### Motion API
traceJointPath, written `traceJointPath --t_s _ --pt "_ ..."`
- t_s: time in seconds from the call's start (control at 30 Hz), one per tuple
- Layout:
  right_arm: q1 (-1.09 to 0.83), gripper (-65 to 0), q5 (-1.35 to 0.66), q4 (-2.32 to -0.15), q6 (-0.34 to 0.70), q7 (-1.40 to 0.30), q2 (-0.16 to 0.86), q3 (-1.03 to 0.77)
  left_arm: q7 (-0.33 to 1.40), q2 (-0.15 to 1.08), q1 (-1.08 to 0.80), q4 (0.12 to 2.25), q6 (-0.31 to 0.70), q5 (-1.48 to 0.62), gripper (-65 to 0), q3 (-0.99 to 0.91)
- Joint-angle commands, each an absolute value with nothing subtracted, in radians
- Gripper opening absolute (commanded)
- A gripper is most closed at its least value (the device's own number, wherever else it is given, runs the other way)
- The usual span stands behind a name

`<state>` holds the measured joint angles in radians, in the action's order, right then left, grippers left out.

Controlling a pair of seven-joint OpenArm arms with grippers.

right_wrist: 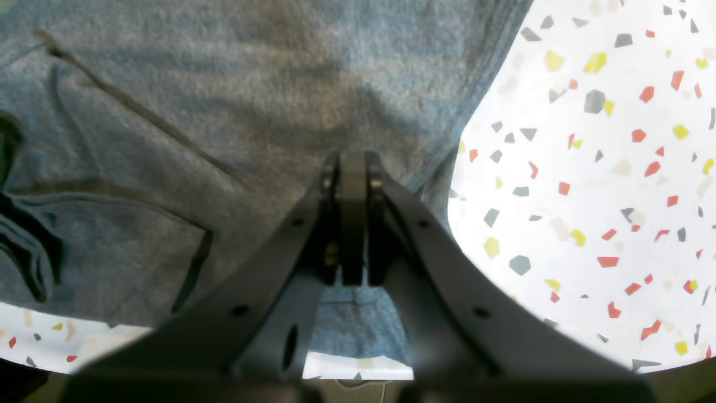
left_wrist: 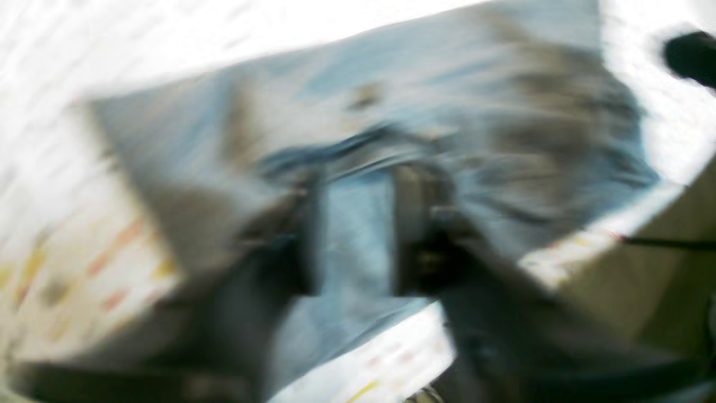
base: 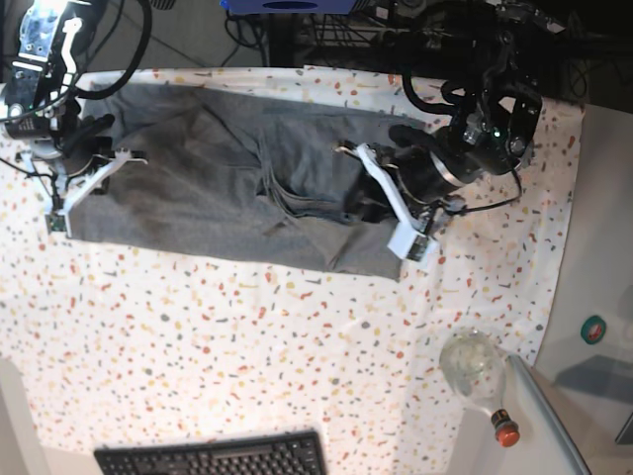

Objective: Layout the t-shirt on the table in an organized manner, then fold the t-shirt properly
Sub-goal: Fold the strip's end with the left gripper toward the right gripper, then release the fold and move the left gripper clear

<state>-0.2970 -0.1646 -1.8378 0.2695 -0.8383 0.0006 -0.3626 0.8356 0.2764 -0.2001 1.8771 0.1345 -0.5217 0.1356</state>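
the t-shirt point(base: 237, 188) lies spread across the far half of the desk point(base: 297, 346), a long grey band with folds and wrinkles bunched near its middle. at its end toward the base view's left, the right gripper point(right_wrist: 352, 218) has its jaws pressed together; the right wrist view shows grey knit just under them, beside the garment's curved edge and the speckled cloth, but not clearly whether any fabric is pinched. at the other end the left gripper point(base: 401, 213) sits over the shirt's edge; the left wrist view is badly blurred, with grey cloth visible between two dark fingers point(left_wrist: 417, 224), so i cannot tell its state. a keyboard point(base: 213, 457) lies at the near edge.
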Motion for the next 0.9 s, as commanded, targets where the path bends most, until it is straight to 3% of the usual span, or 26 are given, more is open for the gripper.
traceJointPath --t_s 0.0,0.5,0.67,0.87 --pt "-0.292 -65.0 -0.168 -1.853 0.268 -0.820 0.008 -0.366 0.819 0.283 -0.188 1.854 0.136 -0.524 -65.0 0.094" --pt "-0.277 -65.0 -0.168 -1.851 0.268 -0.826 0.008 -0.366 0.816 0.222 -0.018 1.520 0.133 -0.524 -65.0 0.050" --pt "-0.277 -65.0 -0.168 -1.851 0.268 -0.826 0.008 -0.366 0.814 0.206 0.065 1.423 0.133 -0.526 -65.0 0.174" --pt "-0.277 -65.0 -0.168 -1.851 0.268 -0.823 0.008 -0.366 0.816 0.101 0.111 1.354 0.133 -0.524 -65.0 0.223"
